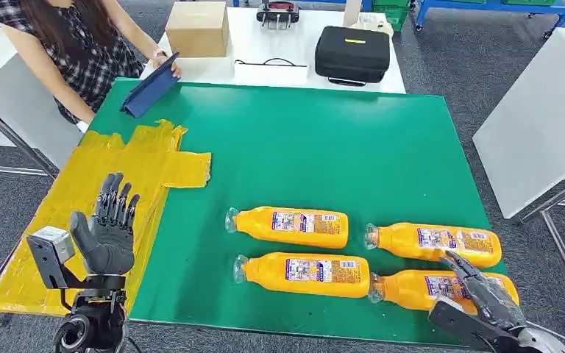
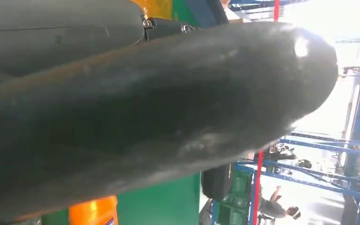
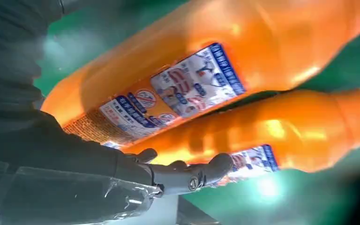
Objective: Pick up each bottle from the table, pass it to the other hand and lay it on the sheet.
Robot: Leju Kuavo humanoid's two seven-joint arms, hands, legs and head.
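Nearest you, the right hand [image 1: 485,294] lies over the near-right bottle [image 1: 412,289], fingers laid along its label end. In the right wrist view the fingertips [image 3: 215,165] rest against the orange body, but you cannot tell whether the hand has actually gripped the bottle or merely touches it.

The left hand [image 1: 109,228] is raised upright at the near-left, palm facing inward, fingers spread and holding nothing. It stands over the yellow sheet [image 1: 81,191].

Four orange bottles lie on their sides on the green mat [image 1: 324,147], caps pointing left, in two rows of two. The near-left bottle [image 1: 305,273] sits just beside the near-right one; behind them are the far-left bottle [image 1: 290,226] and the far-right bottle [image 1: 434,243]. None is on the sheet.

The sheet is patched from taped yellow pieces and covers the left edge of the mat, running back toward the far-left corner.

Further back, a person [image 1: 66,44] sits at the far-left corner holding a blue tablet [image 1: 151,87] tilted on the mat edge. Behind the mat a white table [image 1: 279,51] carries a cardboard box [image 1: 197,28] and a black case [image 1: 352,54]. Another white table [image 1: 544,118] stands to the right. The floor [image 1: 441,66] is grey.
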